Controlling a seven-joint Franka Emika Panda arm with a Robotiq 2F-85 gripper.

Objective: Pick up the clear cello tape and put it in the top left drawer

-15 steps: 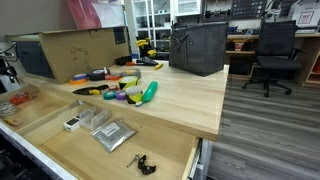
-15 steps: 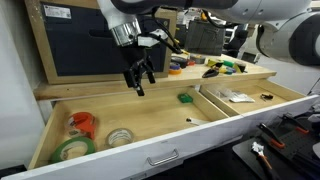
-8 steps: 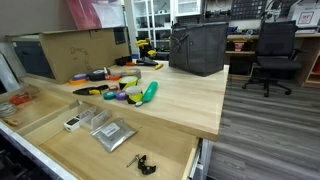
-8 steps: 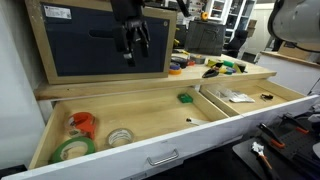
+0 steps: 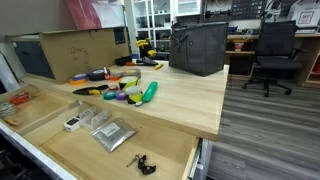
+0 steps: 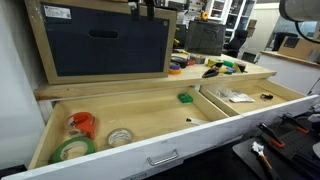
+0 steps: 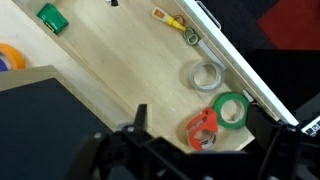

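- The gripper (image 7: 200, 150) has risen since a second ago. Then it hung low over the open drawer; now only its tip shows at the top edge of an exterior view, and the wrist view looks down from high above. Nothing else has shifted.
- Its jaws stand spread wide with nothing between them.
- Nearest the front wall of the top left drawer (image 6: 150, 118) lies a green tape roll (image 6: 72, 149), a flat matte ring.
- Near it lies the clear tape (image 6: 120, 137), flat on the drawer floor, a glossy see-through ring.
- Behind the green roll sits an orange tape dispenser (image 6: 82, 123) of hard, shiny plastic.
- Further back, a small green block (image 6: 186, 98) lies alone on the smooth, pale wood.
- The neighbouring drawer (image 6: 255, 104) holds a grey foil packet (image 6: 238, 96) with a crinkled sheen.
- The tape rests inside the drawer and the gripper is empty and raised, so the task looks done; I judge that only drawing the arm away is left.
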